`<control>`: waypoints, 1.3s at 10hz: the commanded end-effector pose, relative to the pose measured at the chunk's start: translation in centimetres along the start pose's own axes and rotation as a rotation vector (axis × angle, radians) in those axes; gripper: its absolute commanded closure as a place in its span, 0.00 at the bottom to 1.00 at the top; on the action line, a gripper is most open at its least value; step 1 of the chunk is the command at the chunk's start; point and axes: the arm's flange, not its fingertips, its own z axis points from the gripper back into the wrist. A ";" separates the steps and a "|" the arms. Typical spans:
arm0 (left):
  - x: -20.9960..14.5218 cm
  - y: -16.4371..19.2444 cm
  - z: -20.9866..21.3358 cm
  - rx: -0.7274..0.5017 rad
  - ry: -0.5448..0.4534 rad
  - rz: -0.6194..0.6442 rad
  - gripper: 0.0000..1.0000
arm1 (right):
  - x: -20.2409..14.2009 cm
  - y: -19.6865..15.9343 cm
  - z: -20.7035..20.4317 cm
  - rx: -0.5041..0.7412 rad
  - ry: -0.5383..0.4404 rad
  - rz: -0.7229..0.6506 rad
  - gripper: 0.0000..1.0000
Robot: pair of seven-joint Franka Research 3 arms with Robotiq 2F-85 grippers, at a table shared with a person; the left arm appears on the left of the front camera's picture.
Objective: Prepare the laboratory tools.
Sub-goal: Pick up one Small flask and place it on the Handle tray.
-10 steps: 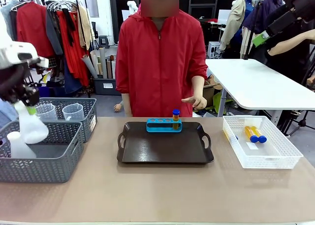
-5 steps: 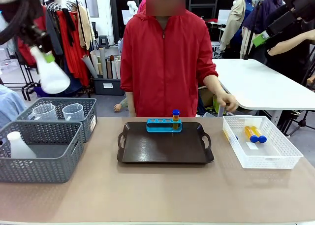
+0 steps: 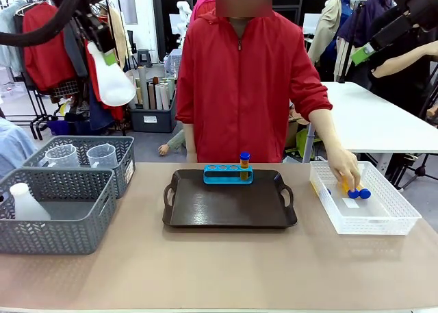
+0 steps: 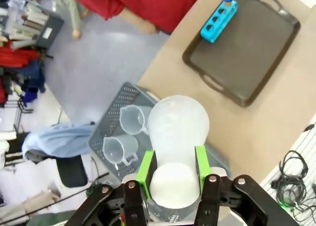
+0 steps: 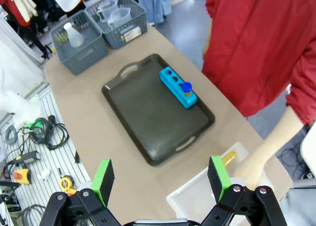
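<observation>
My left gripper hangs high at the upper left, shut on the neck of a translucent white conical flask. In the left wrist view the green pads clamp that flask far above the baskets. A blue tube rack with one blue-capped orange tube stands at the back of the dark tray. Three more tubes lie in the white mesh bin, and the person's hand rests on two of them. My right gripper is open, high over the table.
A second flask sits in the near grey basket at the left. Two clear beakers stand in the far basket. The person in red stands across the table, behind the tray.
My left gripper has lifted the flask from over the near basket, up and to the right. The person's hand has dropped from waist height into the white bin.
</observation>
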 end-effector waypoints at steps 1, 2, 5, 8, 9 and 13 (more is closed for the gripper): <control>-0.9 0.1 0.0 0.008 0.017 0.023 1.00 | 0.1 0.1 0.1 0.005 -0.008 0.005 0.00; -0.9 0.1 0.0 0.008 0.017 0.023 1.00 | 0.1 0.1 0.1 0.005 -0.008 0.005 0.00; -0.9 0.1 0.0 0.008 0.017 0.023 1.00 | 0.1 0.1 0.1 0.005 -0.008 0.005 0.00; 3.7 -0.8 -2.7 -0.021 0.054 -0.133 1.00 | 0.1 0.1 0.1 0.005 -0.008 0.005 0.00; 5.4 -1.3 -3.9 -0.026 0.066 -0.196 1.00 | 0.1 0.1 0.1 0.005 -0.008 0.005 0.00; 11.7 -4.4 -10.4 -0.118 0.069 -0.392 1.00 | 0.1 0.1 0.1 0.005 -0.008 0.005 0.00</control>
